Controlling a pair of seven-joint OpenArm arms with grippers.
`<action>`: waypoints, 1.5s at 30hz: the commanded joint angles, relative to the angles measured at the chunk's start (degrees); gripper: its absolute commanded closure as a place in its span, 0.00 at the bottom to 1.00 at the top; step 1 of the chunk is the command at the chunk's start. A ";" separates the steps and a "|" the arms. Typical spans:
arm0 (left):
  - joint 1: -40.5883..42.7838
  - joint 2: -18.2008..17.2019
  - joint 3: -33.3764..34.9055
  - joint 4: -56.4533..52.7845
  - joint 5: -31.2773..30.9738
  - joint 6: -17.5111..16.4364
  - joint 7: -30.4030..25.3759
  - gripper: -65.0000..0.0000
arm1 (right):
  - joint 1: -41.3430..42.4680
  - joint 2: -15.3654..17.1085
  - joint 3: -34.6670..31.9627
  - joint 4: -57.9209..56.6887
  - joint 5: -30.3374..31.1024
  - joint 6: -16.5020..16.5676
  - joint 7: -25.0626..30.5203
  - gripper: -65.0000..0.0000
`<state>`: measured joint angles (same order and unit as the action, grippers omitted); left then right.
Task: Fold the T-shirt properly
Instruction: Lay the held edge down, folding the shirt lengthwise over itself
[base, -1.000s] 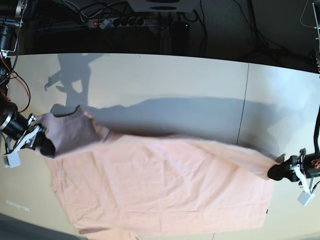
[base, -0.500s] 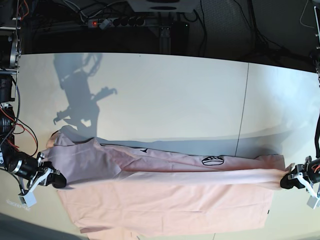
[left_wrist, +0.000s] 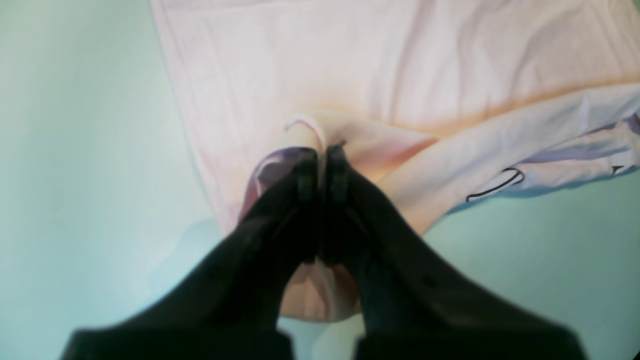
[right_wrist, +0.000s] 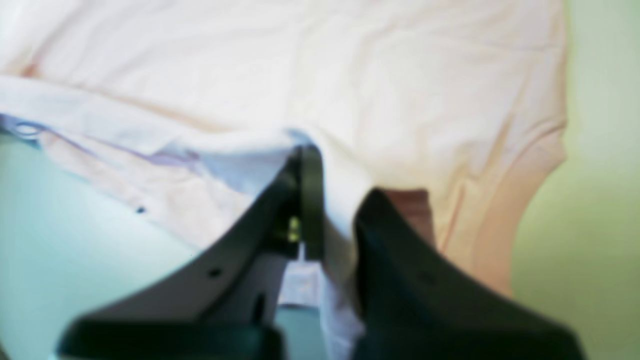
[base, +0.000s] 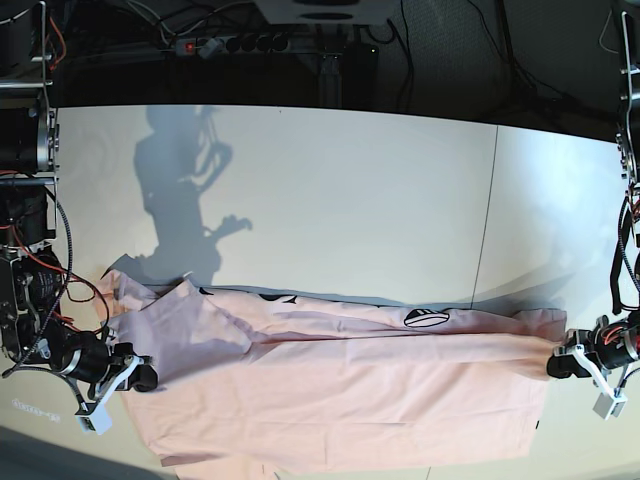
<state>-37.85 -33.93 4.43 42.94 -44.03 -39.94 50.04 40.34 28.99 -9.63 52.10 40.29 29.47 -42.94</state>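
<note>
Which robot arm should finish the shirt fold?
Neither alone, probably. The left tool and right tool each pinch one end of the shirt fold, so both should lay it down together.

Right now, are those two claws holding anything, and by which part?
Both pinch the T-shirt: left gripper on a fold at one end, right gripper on the edge at the sleeve end.

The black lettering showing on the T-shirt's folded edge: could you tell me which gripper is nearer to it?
Left. The left gripper grips the T-shirt not far from the lettering; the right gripper is much farther.
</note>
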 joint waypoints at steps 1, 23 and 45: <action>-1.97 -0.98 -0.37 0.74 -0.83 -0.06 -1.68 1.00 | 2.16 0.00 0.39 0.35 -0.55 4.39 1.44 1.00; -1.99 -0.98 -0.22 0.22 5.73 -0.06 -11.72 0.51 | 5.97 -7.93 0.39 -10.05 -17.97 4.15 16.26 1.00; -1.99 0.00 -0.22 0.24 -0.92 -0.06 -10.01 1.00 | 5.33 -8.22 0.39 -10.08 -17.57 3.80 16.96 1.00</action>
<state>-37.95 -33.36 4.45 42.41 -43.99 -39.92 41.06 43.64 20.16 -9.63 41.23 21.96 29.39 -27.20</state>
